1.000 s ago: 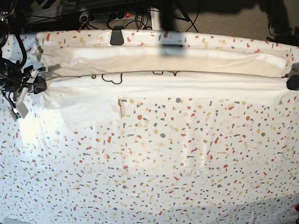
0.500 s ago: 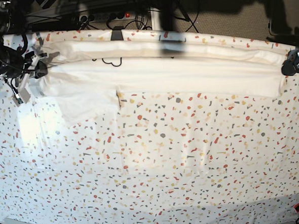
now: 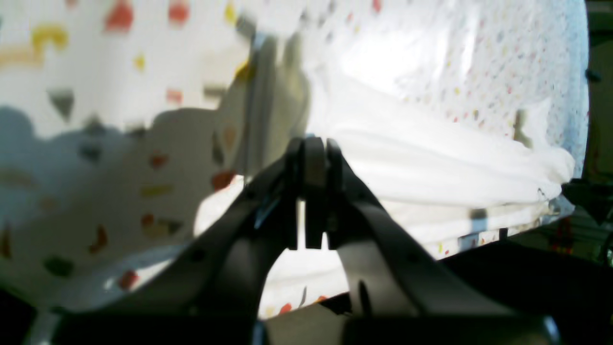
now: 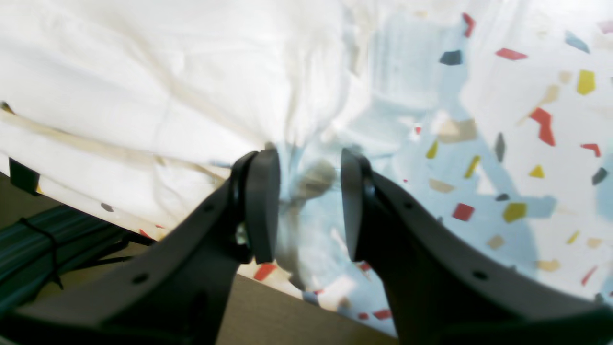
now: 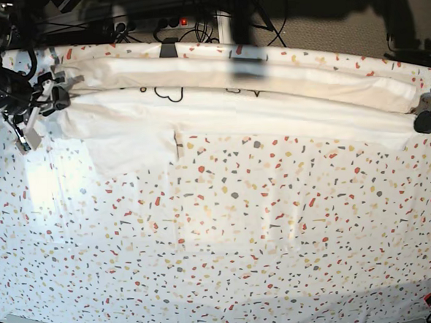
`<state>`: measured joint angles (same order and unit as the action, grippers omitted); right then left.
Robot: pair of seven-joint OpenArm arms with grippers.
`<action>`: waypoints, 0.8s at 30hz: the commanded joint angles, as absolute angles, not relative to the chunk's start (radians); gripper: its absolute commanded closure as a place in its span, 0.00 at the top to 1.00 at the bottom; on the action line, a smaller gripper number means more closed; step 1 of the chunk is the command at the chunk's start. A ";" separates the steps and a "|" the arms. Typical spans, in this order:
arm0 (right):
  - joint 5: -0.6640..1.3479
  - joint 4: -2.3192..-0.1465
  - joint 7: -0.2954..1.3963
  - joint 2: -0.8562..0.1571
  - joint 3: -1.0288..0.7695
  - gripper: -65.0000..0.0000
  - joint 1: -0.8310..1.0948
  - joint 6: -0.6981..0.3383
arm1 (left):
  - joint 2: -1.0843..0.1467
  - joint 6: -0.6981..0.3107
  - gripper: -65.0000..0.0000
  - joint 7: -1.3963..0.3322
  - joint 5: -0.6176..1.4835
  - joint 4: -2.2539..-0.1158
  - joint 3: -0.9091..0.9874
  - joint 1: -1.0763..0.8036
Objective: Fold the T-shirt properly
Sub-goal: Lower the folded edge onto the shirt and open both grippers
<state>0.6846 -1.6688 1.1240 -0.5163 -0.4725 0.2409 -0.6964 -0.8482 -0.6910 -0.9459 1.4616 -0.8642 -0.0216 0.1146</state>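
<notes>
Since half a second ago the right pincer point(image 4: 309, 201) has let its jaws part, and the T-shirt's point(image 5: 234, 109) long fold has sagged back toward the near side. In the right wrist view the jaws stand moderately apart with crumpled white cloth between them; whether it is gripped I cannot tell. At 3 o'clock in the base view the left pincer point(image 5: 427, 121) is pinched tight on the shirt's end. Soft, wrinkled cotton stretches from 9 to 3 o'clock along the far table edge. Toward 6 o'clock the speckled table cover point(image 5: 228, 248) spreads flat and broad.
</notes>
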 commanded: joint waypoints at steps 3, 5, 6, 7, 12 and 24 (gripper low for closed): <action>0.687 -1.684 1.116 -0.565 -0.485 0.33 0.232 -0.698 | -0.888 -0.698 0.02 -0.928 1.484 -0.873 -0.012 0.148; 0.701 -1.684 1.116 -0.577 -0.485 0.33 0.227 -0.697 | -0.888 -0.698 0.01 -0.927 1.484 -0.873 -0.012 0.156; 0.715 -1.684 1.116 -0.581 -0.485 0.33 0.222 -0.695 | -0.888 -0.698 0.01 -0.927 1.484 -0.873 -0.012 0.159; 0.720 -1.684 1.116 -0.582 -0.485 0.33 0.216 -0.694 | -0.887 -0.698 0.01 -0.927 1.484 -0.873 -0.012 0.165; 0.718 -1.684 1.116 -0.578 -0.485 0.33 0.191 -0.695 | -0.887 -0.698 0.00 -0.927 1.484 -0.877 -0.012 0.197; 0.711 -1.684 1.116 -0.579 -0.485 0.33 0.191 -0.672 | -0.888 -0.698 0.00 -0.865 1.279 -1.089 -0.012 0.208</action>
